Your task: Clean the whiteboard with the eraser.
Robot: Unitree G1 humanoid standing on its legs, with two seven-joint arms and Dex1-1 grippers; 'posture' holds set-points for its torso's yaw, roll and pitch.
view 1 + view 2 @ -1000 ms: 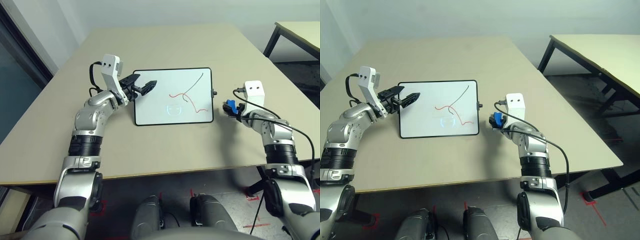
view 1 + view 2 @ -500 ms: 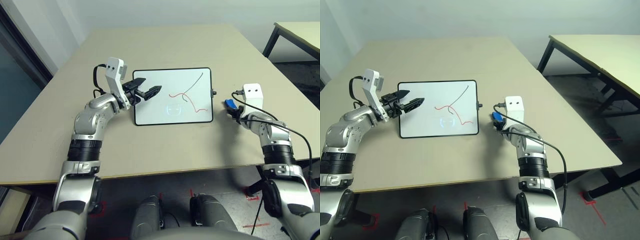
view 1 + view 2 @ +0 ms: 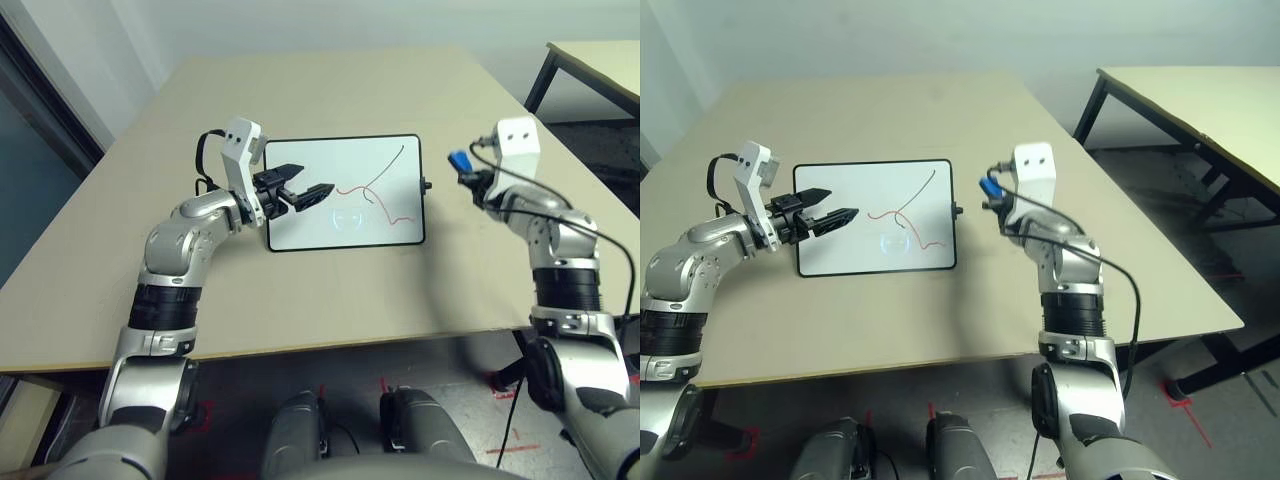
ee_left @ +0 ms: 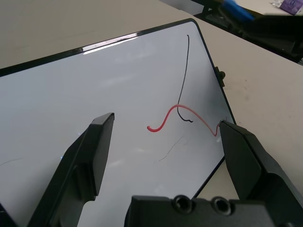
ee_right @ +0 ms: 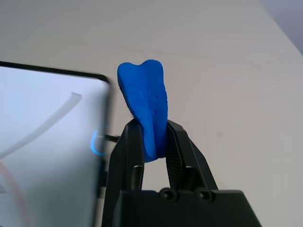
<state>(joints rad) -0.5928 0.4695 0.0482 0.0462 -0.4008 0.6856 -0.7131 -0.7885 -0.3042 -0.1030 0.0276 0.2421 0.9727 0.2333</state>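
Beige tabletop (image 3: 330, 90) lies beneath both arms. Right gripper (image 5: 155, 144), above it, pinches the blue eraser (image 5: 150, 104) between its fingers, the eraser jutting out past the tips. Off to that gripper's left lies the whiteboard (image 3: 345, 225), bearing red (image 3: 392, 212) and black (image 3: 390, 165) lines. Farther left, the left gripper (image 4: 165, 123) hovers over the board, fingers spread, holding nothing.

Your setting: robotics lab or similar test room; one beige table (image 3: 330, 90), second table (image 3: 1210, 100), plain pale wall (image 3: 940, 40), grey floor (image 3: 1160, 420) with red tape marks (image 3: 1195, 425).
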